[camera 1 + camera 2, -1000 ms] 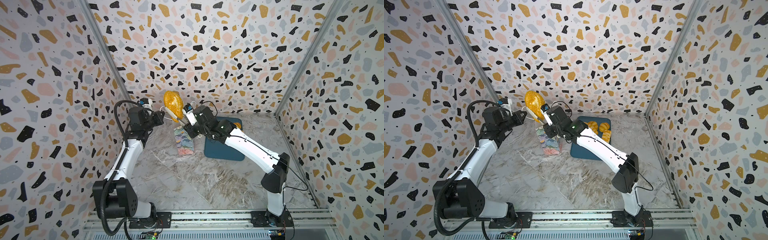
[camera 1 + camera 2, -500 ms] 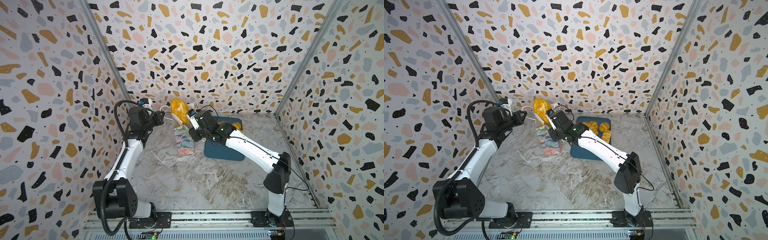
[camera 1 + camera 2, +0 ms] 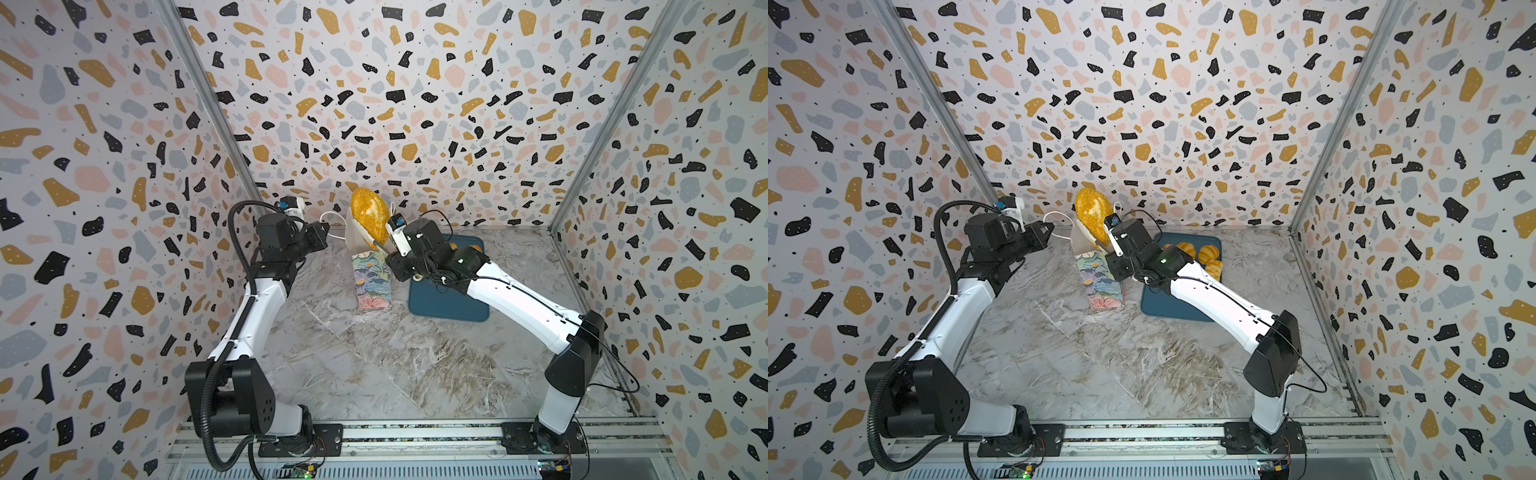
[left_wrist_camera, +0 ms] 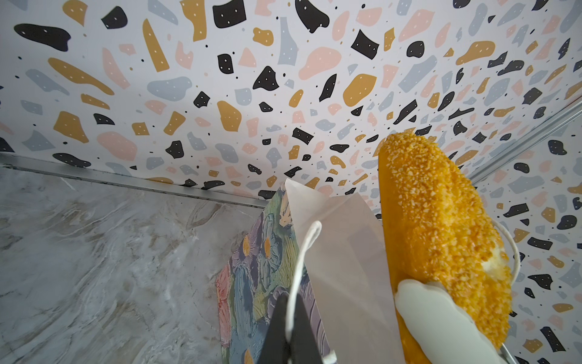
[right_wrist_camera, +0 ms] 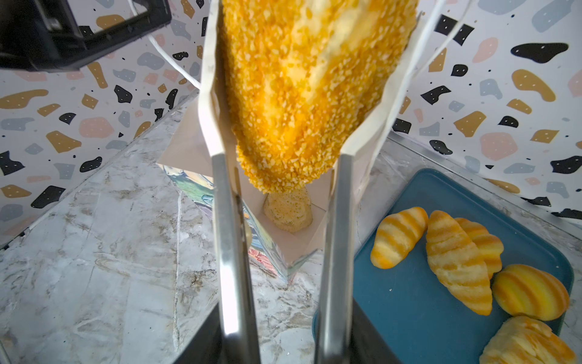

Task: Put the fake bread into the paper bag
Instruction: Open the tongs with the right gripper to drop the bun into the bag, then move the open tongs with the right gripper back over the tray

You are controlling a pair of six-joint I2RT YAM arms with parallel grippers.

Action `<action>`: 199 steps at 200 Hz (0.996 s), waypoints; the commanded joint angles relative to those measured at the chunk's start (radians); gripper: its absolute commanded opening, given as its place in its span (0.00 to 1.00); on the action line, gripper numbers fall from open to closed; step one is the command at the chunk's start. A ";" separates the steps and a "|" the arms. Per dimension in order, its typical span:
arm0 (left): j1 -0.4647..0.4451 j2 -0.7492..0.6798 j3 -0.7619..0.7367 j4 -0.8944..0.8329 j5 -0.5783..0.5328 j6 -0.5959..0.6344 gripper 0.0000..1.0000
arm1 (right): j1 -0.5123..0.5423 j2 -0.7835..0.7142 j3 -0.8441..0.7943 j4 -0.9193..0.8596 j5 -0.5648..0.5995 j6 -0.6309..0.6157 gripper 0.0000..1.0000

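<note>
Jaws first: left jaws pinched tight on one white cord handle (image 4: 302, 252) of the paper bag (image 3: 372, 282), with the cord drawn out sideways from the bag's rim. right jaws clamped on the speckled loaf (image 3: 370, 216). The white pads (image 5: 208, 94) press on both its long sides, and the loaf is upright with its narrow end down.

Loaf is directly above the bag mouth. Its lower end is at or just inside the rim, and most of it is above the bag.

Bag stands upright on the counter (image 3: 374, 365), floral print outside, white inside. One pale lumpy bun (image 5: 288, 214) lies at the bag's bottom, straight below the loaf's tip; can't tell if they touch.

Second cord handle (image 5: 425, 47) hangs loose on the side of the bag away from the left jaws, running past the loaf.

Dark-blue tray (image 3: 440, 299) lies flat on the counter just beside the bag, on the right arm's side. Five more pieces sit on it, clear of the bag: striped croissants (image 5: 398, 236) packed together, ridged rolls (image 5: 530, 293) next to them.
</note>
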 commanded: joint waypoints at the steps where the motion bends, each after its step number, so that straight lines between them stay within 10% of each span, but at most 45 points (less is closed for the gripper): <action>1: -0.003 -0.022 -0.006 0.038 -0.002 0.009 0.00 | -0.002 -0.067 0.003 0.062 0.018 0.008 0.53; 199: -0.003 -0.030 -0.014 0.049 -0.018 0.003 0.00 | -0.002 -0.165 -0.043 0.085 0.029 -0.010 0.58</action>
